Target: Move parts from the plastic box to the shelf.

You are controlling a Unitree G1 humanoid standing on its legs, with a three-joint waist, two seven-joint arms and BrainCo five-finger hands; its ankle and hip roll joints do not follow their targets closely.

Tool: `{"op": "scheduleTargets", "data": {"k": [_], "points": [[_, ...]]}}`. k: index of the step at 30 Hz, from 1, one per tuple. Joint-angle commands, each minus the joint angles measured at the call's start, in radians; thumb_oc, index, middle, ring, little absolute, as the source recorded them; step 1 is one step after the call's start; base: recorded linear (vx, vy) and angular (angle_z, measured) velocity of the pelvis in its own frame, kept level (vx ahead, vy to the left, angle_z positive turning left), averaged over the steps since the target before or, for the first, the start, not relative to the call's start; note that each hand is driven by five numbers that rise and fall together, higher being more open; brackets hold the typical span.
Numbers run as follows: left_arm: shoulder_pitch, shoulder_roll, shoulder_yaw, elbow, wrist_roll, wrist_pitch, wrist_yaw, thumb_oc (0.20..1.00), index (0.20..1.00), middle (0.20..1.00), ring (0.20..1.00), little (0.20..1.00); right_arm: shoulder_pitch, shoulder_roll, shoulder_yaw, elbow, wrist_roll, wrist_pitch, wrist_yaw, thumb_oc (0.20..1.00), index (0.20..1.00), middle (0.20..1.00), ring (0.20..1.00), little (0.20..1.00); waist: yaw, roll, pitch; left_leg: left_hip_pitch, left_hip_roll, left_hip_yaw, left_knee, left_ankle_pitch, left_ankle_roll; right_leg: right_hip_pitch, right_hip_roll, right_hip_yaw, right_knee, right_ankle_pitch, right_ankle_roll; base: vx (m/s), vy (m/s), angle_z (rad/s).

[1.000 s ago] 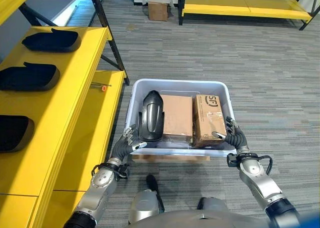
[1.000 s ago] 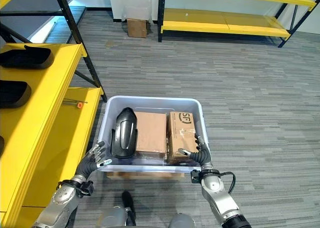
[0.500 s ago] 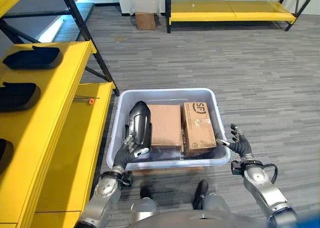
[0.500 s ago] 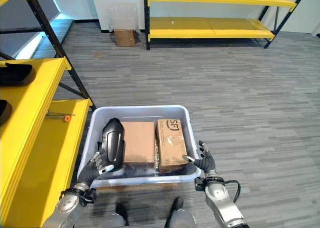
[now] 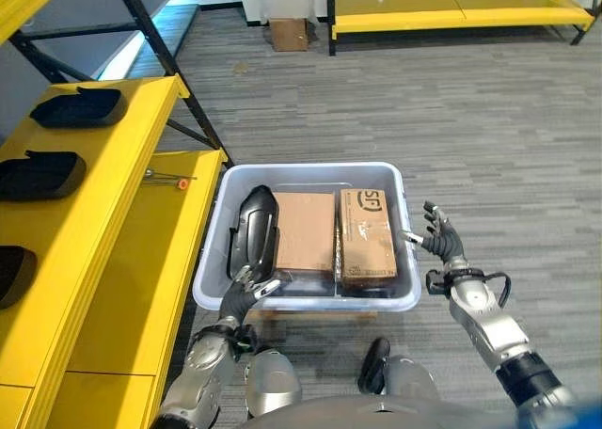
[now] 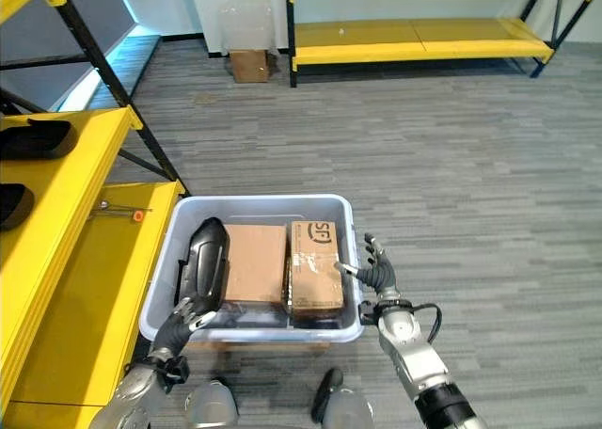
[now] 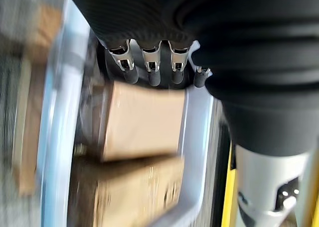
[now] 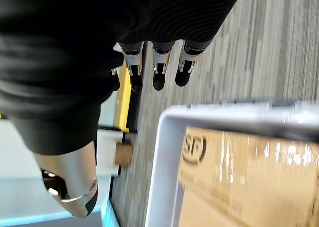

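A pale plastic box (image 5: 310,168) stands on a low brown support in front of me. Inside it lie a black moulded part (image 5: 256,231) on the left and two cardboard boxes (image 5: 304,231) (image 5: 367,233) beside it. My left hand (image 5: 246,288) is at the box's front rim, just under the black part, with its fingers (image 7: 149,70) straight and open. My right hand (image 5: 435,236) hangs open by the box's right wall, fingers spread, holding nothing. The yellow shelf (image 5: 122,231) runs along the left and carries three black parts (image 5: 77,106) (image 5: 38,173) (image 5: 14,271).
An orange-tipped tool (image 5: 179,180) lies on the lower yellow shelf board. A black shelf upright (image 5: 169,62) slants down behind the box. A small cardboard box (image 5: 289,34) and another yellow shelf (image 5: 451,6) stand at the far side. Grey carpet lies to the right.
The camera view has shifted. My right hand has come off the box's front right corner and risen beside the right wall. My left hand has moved from the left corner to the front rim.
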Motion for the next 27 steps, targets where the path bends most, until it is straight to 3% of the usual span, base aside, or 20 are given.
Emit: {"op": "scheduleTargets", "data": {"k": [1, 8, 16, 22, 27], "points": [[0.008, 0.064, 0.039, -0.097, -0.001, -0.044, 0.012, 1.0, 1.0, 1.0, 1.0, 1.0, 0.088, -0.007, -0.009, -0.09, 0.018, -0.044, -0.006, 1.0, 1.0, 1.0, 1.0, 1.0, -0.004, 0.003, -0.048, 0.024, -0.107, 0.063, -0.048, -0.108, 0.038, 0.161, -0.043, -0.034, -0.07, -0.003, 0.1, 0.07, 0.376, -0.46], [0.039, 0.094, 0.043, -0.126, 0.021, -0.093, 0.029, 1.0, 1.0, 1.0, 1.0, 1.0, 0.083, 0.018, -0.011, -0.096, 0.009, -0.059, -0.003, 1.0, 1.0, 1.0, 1.0, 1.0, 0.022, -0.001, -0.023, 0.014, -0.155, 0.018, -0.088, -0.111, 0.052, 0.145, -0.051, -0.009, -0.091, 0.033, 0.136, 0.0, 0.177, 0.24], [-0.02, 0.111, 0.035, -0.177, 0.015, -0.135, 0.068, 1.0, 1.0, 1.0, 1.0, 1.0, -0.047, 0.018, -0.006, -0.118, -0.026, -0.114, -0.019, 1.0, 1.0, 1.0, 1.0, 1.0, 0.084, 0.002, 0.066, -0.09, -0.153, -0.02, -0.053, -0.105, 0.057, 0.067, -0.079, -0.044, -0.052, 0.035, 0.143, -0.18, 0.052, 0.27], [-0.082, 0.107, 0.008, -0.211, 0.011, -0.193, 0.111, 1.0, 1.0, 1.0, 1.0, 1.0, -0.188, -0.008, 0.046, -0.114, -0.19, -0.087, -0.004, 1.0, 1.0, 1.0, 1.0, 1.0, 0.123, 0.015, 0.119, -0.155, -0.146, -0.04, -0.013, -0.099, 0.053, 0.029, -0.107, -0.067, -0.004, 0.022, 0.137, -0.12, 0.044, 0.12], [-0.176, 0.126, -0.035, -0.229, 0.006, -0.173, 0.126, 1.0, 1.0, 1.0, 1.0, 1.0, -0.424, -0.033, 0.114, 0.006, -0.412, -0.094, -0.034, 1.0, 1.0, 1.0, 1.0, 1.0, 0.177, 0.023, 0.183, -0.236, -0.14, -0.076, 0.015, -0.087, 0.044, -0.029, -0.136, -0.106, 0.052, 0.015, 0.13, -0.19, -0.004, 0.2]]}}
